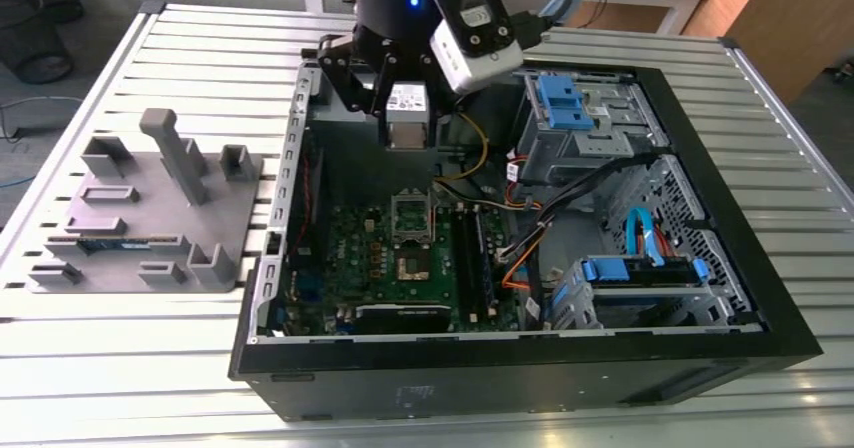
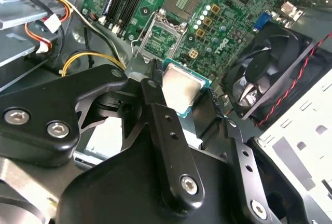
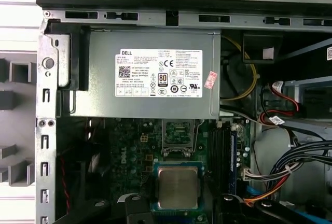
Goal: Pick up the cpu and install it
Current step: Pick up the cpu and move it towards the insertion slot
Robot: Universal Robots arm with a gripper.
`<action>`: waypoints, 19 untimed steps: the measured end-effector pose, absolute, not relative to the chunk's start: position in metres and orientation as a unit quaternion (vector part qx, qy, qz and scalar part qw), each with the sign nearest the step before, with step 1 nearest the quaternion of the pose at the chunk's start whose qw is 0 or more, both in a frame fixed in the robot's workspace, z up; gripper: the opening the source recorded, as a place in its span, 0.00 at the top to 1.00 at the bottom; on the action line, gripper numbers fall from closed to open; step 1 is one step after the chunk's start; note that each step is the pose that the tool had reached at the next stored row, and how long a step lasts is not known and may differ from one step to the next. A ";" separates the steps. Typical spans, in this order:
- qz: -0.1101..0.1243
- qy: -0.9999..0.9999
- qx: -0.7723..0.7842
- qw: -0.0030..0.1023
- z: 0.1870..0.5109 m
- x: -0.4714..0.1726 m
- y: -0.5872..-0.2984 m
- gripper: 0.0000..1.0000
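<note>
The claw (image 2: 185, 102) grips the cpu (image 2: 179, 86) by its edges, above the socket (image 1: 411, 259). A tilted or offset seating could bend pins.

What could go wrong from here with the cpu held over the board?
1. The gripper pinches the cpu by its edges above the motherboard; a slip would likely drop it onto components.
2. The socket lies open with its frame raised; a skewed or offset descent could catch the frame or bend contacts.
</note>
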State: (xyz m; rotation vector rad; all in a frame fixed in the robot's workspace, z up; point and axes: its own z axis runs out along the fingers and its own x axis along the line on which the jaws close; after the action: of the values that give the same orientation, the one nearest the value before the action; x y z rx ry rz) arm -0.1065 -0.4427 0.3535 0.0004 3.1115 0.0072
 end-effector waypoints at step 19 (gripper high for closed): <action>0.002 1.000 0.000 0.015 0.336 -0.106 -0.454 0.53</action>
State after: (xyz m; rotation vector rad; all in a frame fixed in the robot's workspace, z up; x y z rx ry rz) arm -0.1063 -0.4540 0.3363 0.0005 3.1115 0.0072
